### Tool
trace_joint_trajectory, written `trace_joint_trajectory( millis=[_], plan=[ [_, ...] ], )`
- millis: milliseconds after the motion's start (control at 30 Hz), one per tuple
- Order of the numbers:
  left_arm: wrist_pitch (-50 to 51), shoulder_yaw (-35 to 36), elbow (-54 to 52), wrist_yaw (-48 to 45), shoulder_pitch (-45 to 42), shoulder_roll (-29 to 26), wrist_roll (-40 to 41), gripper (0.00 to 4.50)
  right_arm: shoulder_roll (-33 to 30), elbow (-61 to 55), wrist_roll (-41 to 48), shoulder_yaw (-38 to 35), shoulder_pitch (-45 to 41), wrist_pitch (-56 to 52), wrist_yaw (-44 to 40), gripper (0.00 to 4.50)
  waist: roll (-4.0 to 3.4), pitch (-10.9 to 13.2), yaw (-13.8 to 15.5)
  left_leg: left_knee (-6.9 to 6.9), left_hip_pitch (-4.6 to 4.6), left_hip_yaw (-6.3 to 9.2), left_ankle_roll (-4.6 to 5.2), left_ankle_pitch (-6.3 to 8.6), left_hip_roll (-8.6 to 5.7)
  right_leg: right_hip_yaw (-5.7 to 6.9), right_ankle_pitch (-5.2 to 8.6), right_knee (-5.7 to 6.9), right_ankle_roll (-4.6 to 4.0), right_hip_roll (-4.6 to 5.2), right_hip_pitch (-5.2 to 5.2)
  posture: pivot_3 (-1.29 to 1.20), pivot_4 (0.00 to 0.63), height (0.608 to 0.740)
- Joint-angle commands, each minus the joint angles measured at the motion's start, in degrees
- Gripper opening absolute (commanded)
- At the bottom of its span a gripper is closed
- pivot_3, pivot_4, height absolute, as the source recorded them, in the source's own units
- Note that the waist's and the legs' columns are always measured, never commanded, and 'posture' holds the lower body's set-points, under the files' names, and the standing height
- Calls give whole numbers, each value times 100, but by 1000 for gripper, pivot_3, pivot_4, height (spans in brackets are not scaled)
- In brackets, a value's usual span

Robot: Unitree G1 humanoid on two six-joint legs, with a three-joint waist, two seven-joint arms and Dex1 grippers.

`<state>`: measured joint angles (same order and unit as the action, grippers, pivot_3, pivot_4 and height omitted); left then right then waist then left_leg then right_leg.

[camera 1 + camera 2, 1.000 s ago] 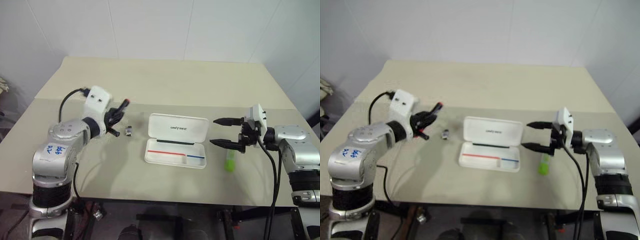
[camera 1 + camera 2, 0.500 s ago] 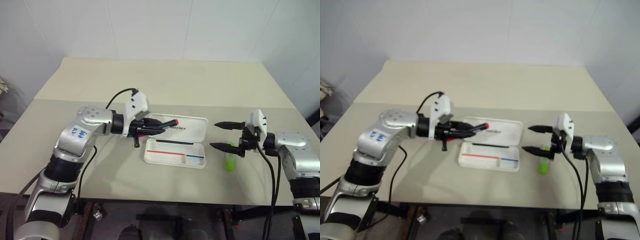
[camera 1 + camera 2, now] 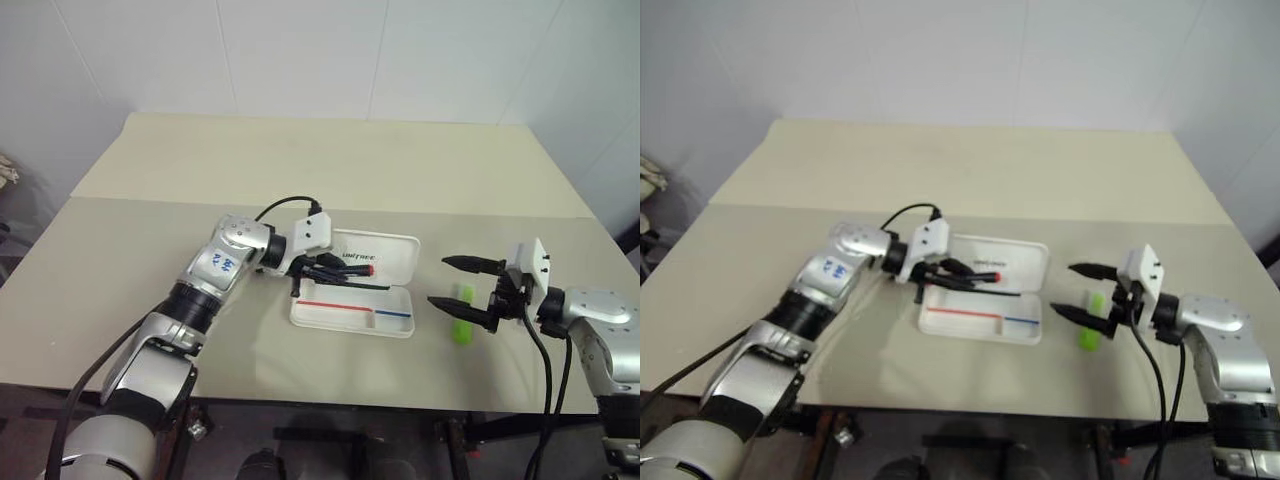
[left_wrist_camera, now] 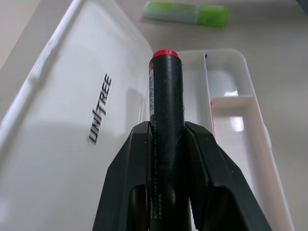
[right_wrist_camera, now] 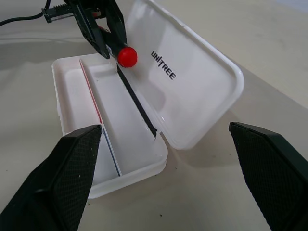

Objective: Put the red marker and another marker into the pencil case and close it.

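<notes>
1. Now the left tool [image 3: 345, 271] grips the red marker [image 3: 352, 268], held over the open pencil case [image 3: 352, 306] on the bench [image 3: 300, 170].
2. Lower it level into the long tray before letting go.
3. The right tool [image 3: 457, 282], wide open, hovers beside the green marker [image 3: 462, 313]; keep it clear.

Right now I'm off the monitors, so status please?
Left pincer shut on red marker, over open pencil case. Right pincer open, empty, beside green marker. Nothing in the way.
</notes>
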<state>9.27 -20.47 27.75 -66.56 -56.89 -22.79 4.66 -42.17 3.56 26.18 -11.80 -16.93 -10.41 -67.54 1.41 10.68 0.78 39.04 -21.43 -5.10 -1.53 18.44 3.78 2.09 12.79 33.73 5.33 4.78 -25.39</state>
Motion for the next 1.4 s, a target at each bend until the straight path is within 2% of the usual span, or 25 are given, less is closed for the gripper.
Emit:
trace_joint_trajectory(
  millis=[33,167,800,1200,1400],
  plan=[
    [-275,23,278,-22,-267,168,-161,583,-100,-339,165,-256,95,-43,137,4500,0,0,-5,0,1,-1,1,0,0,-1,0,0,0,0,0,0,150,740],
    [-250,28,438,-53,-366,398,-232,583,-83,-496,206,-302,231,-85,274,4500,0,0,15,1,2,-1,1,1,0,-2,0,1,0,0,0,0,150,740],
    [-101,-65,506,-17,-191,716,-585,583,-30,-741,269,-275,453,-105,527,4500,0,0,56,2,1,-1,5,3,0,-3,0,1,0,-1,0,0,150,740],
    [-149,-24,654,-18,-173,770,-679,4444,-27,-863,276,-303,554,-167,645,4500,0,0,56,3,1,-1,5,3,0,-4,0,2,0,-1,0,0,150,740],
    [-250,153,338,150,-48,645,-614,4494,35,-1050,139,-233,723,-390,1028,4500,0,0,57,3,1,0,5,3,0,-4,0,2,0,-1,-1,0,150,740]
  ],
)
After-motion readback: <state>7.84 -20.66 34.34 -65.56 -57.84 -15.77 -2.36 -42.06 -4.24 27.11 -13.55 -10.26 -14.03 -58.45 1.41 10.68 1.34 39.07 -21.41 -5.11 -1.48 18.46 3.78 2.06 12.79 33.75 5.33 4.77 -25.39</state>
